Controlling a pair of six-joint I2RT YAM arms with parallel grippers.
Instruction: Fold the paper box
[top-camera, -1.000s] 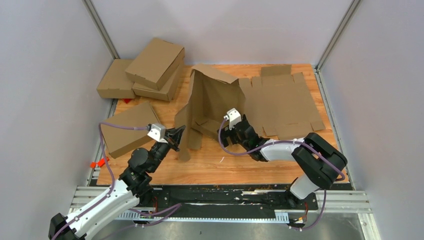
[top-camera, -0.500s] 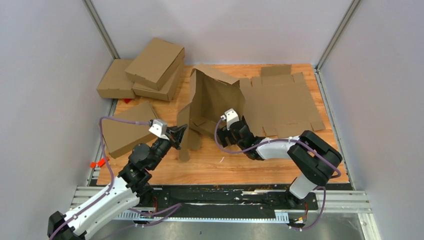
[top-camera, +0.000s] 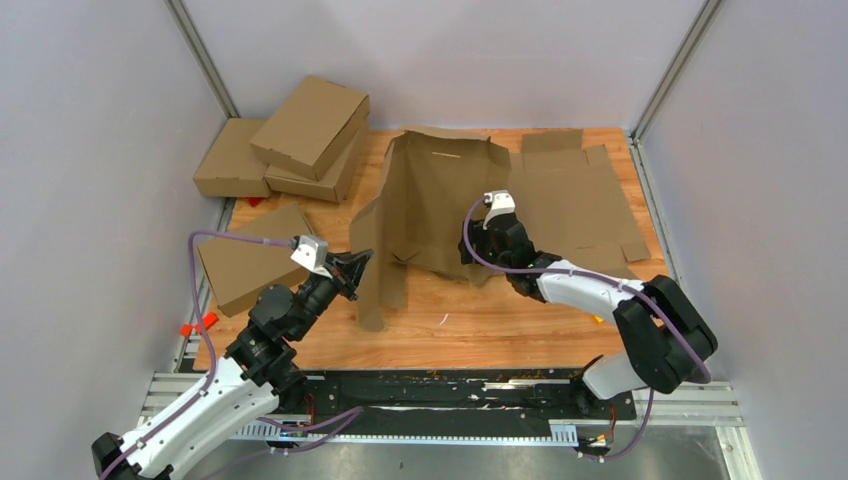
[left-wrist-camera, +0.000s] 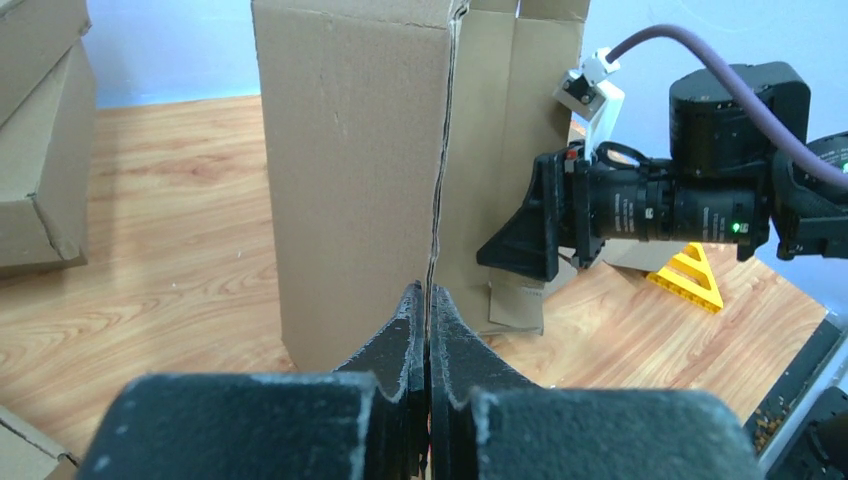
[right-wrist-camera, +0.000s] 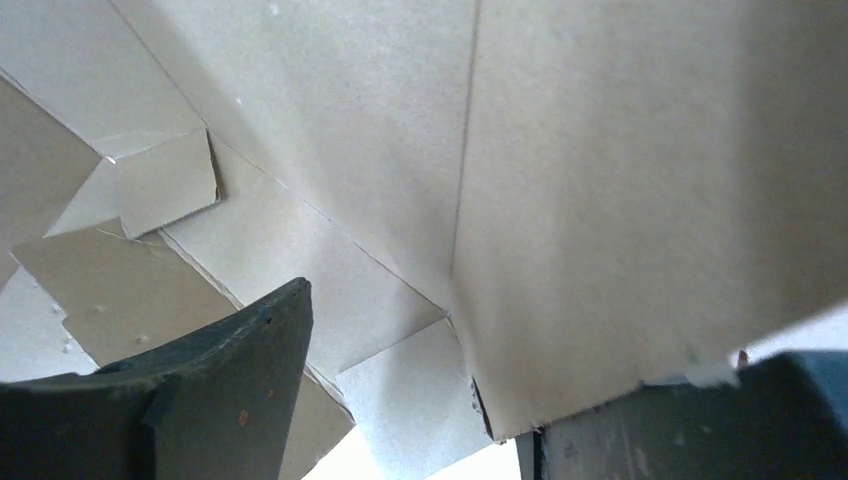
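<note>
Left gripper (top-camera: 352, 268): clamped shut on the near-left flap edge of the paper box (top-camera: 440, 205) (flap is held upright).
Paper box: half-unfolded at mid-table (top-camera: 450, 330), with the big panel raised and tilted.
Right gripper (top-camera: 476, 252): jaws parted and astride the edge of the box's right-hand panel; nothing is seen pinched.
Flat blank (top-camera: 580, 200): laid just right of the box.
</note>
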